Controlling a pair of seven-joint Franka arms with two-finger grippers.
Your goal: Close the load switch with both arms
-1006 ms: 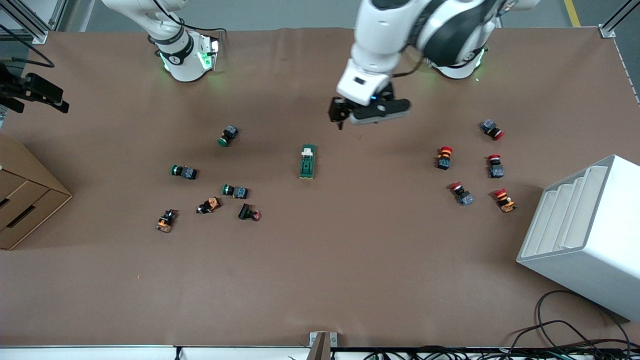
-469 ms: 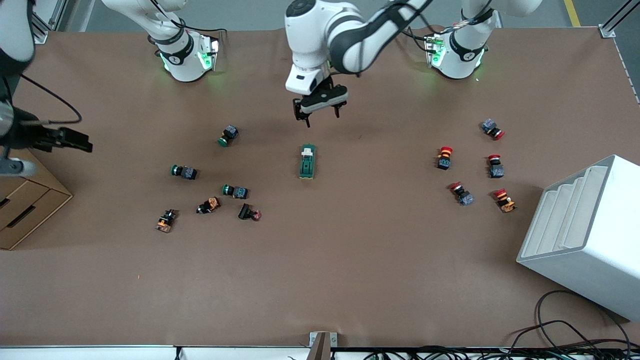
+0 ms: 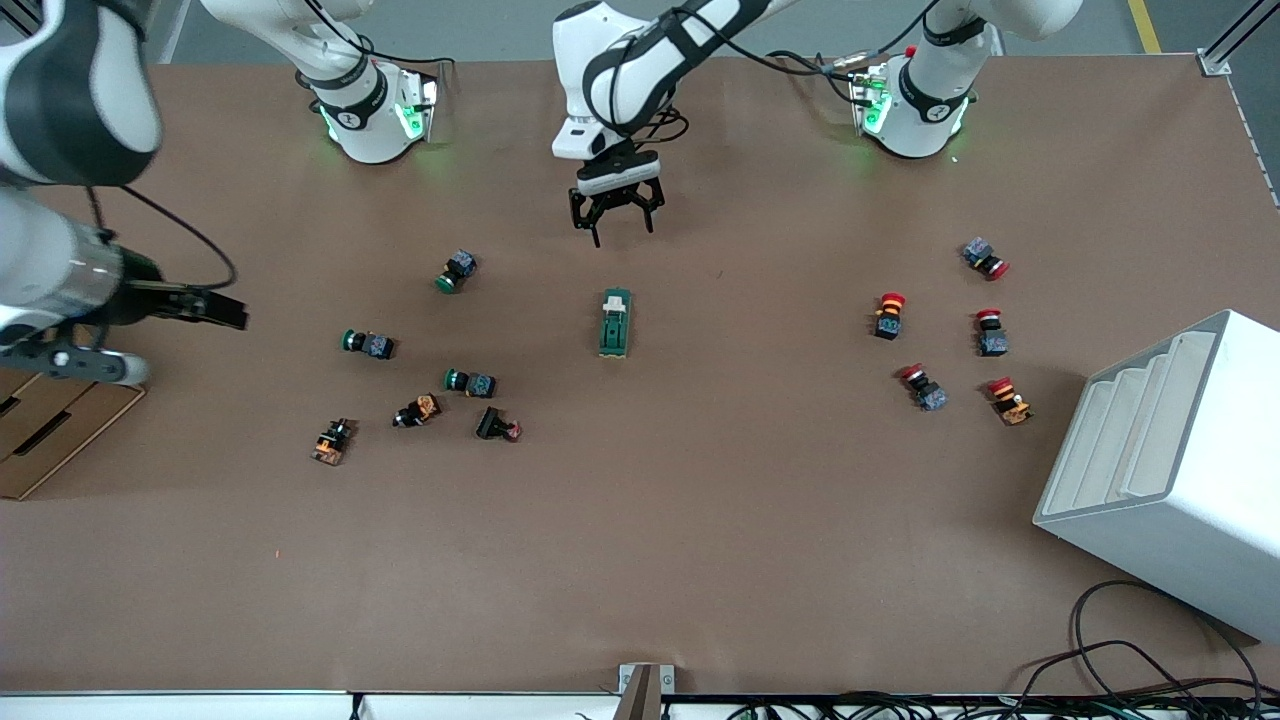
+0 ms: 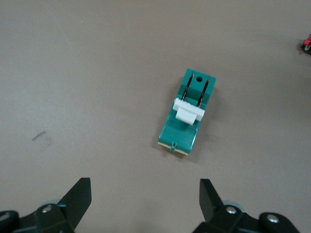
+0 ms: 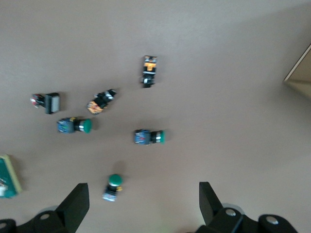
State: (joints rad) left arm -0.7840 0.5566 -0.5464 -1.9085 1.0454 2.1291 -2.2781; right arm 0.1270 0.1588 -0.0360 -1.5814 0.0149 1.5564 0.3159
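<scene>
The load switch (image 3: 615, 322) is a dark green block with a white lever on top. It lies mid-table and also shows in the left wrist view (image 4: 188, 116). My left gripper (image 3: 613, 228) is open and empty. It hangs over bare table just on the robots' side of the switch, not touching it; its fingertips (image 4: 82, 188) are wide apart. My right gripper (image 3: 228, 310) is open and empty over the right arm's end of the table, near the cardboard box. Its wrist view shows its fingertips (image 5: 80, 193) spread above green pushbuttons, with the switch (image 5: 7, 177) at the picture's edge.
Green pushbuttons (image 3: 455, 271) (image 3: 367, 343) (image 3: 470, 381) and orange ones (image 3: 417, 410) lie toward the right arm's end. Several red pushbuttons (image 3: 887, 315) lie toward the left arm's end, by a white rack (image 3: 1170, 470). A cardboard box (image 3: 50, 420) sits under the right arm.
The left gripper swung toward the right arm's end and settled close to the switch. The right arm came in from the table's edge toward the pushbuttons.
</scene>
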